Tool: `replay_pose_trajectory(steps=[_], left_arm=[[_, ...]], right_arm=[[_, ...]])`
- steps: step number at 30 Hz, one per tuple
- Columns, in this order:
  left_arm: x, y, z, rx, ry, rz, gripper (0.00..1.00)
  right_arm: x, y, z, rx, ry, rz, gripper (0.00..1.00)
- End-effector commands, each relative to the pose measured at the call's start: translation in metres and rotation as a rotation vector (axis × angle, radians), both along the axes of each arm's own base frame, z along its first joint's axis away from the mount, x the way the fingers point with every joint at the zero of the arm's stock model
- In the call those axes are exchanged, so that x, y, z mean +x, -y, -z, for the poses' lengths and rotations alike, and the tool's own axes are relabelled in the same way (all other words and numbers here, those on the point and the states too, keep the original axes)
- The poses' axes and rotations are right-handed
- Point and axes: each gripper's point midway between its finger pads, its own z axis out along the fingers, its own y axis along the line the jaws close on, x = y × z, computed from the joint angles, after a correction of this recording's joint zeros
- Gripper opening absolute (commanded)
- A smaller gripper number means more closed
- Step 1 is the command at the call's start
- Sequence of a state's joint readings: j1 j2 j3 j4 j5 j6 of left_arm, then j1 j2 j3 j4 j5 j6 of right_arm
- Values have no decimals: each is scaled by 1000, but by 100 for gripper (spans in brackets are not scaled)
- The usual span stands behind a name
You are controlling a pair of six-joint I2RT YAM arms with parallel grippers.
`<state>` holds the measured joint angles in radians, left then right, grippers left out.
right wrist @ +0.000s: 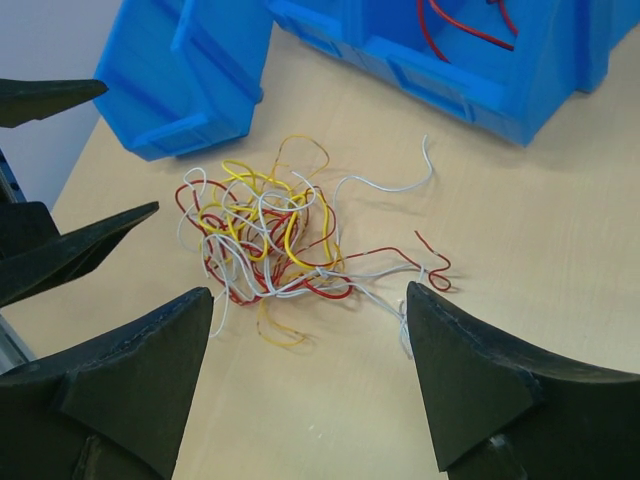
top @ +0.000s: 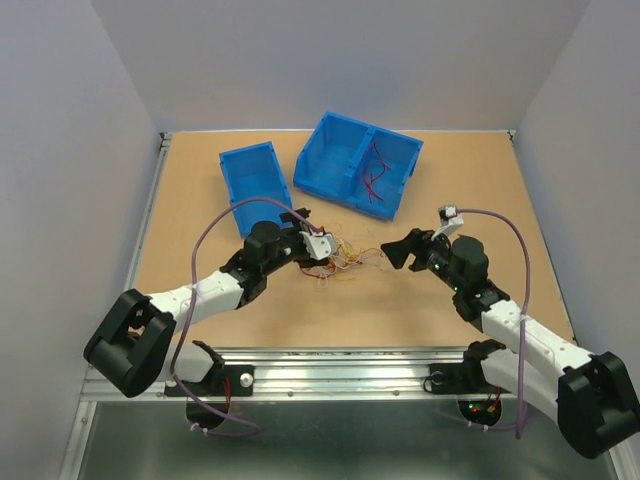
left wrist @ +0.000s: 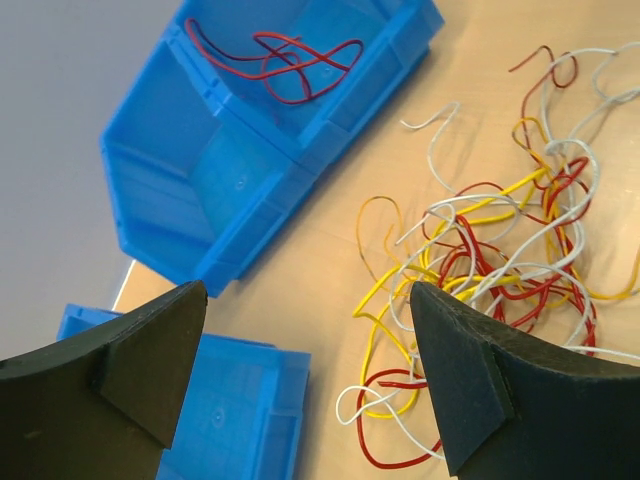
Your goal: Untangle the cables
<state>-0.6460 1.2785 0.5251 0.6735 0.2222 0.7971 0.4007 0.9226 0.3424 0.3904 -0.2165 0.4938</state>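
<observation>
Under both claws lies the pale wooden worktop (top: 400, 310), walled in grey on three sides. Beyond the claws, at the back of it, sits the bigger blue bin (top: 322, 170), split into two compartments and turned at an angle. It is well ahead of the right claw (right wrist: 310, 290) and ahead and to the right of the left claw (left wrist: 305, 292). A smaller single blue bin (top: 252, 185) rests just ahead of the left claw, close beside the big one but apart from it.

The two arms reach inward from the near edge, so the claws face each other across the middle of the worktop. The left claw stands wide open with nothing between its black fingers. Whether its right-hand finger (left wrist: 470, 380) brushes the nearest loops I cannot tell. The right claw is spread just as wide, gripping nothing and hanging clear of the wires.

Between the two claws lie the cables (right wrist: 265, 240), a loose knot of yellow, red and white loops flat on the worktop. They are nearer the left claw, off its right-hand finger. A white strand (right wrist: 390, 180) and a thin red end (right wrist: 430, 262) trail out towards the right claw's side.

A few red cables (top: 372, 168) curl inside the big bin, in the compartment farther from the left claw.
</observation>
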Motion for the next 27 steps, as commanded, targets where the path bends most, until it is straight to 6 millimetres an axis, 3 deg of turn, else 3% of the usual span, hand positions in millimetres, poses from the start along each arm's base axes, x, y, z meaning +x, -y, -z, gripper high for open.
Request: replay_pose_trajectory(steps=[1,7,9,10,12,16,20,27], left_arm=[[-3,17,-12,21,14,100,94],[-13,31,12,66,-94,191,92],[-19,39,28,70,-161,232,91],[-20,44,23,71,-148,247,91],[-21,48,34,91,-193,239,85],[-21,48,31,90,-195,241,84],[-14,44,20,78,-150,199,82],[3,22,-16,-21,-99,133,81]], right_arm=[[4,6,6,-18,19,41,84],[7,7,2,-2,59,52,83],[11,8,3,0,62,70,83],[11,8,3,-3,64,69,83],[15,5,-1,-4,78,59,83],[19,-9,-9,5,92,-10,74],[24,-30,5,-14,47,-118,65],[20,-76,23,-90,47,-281,66]])
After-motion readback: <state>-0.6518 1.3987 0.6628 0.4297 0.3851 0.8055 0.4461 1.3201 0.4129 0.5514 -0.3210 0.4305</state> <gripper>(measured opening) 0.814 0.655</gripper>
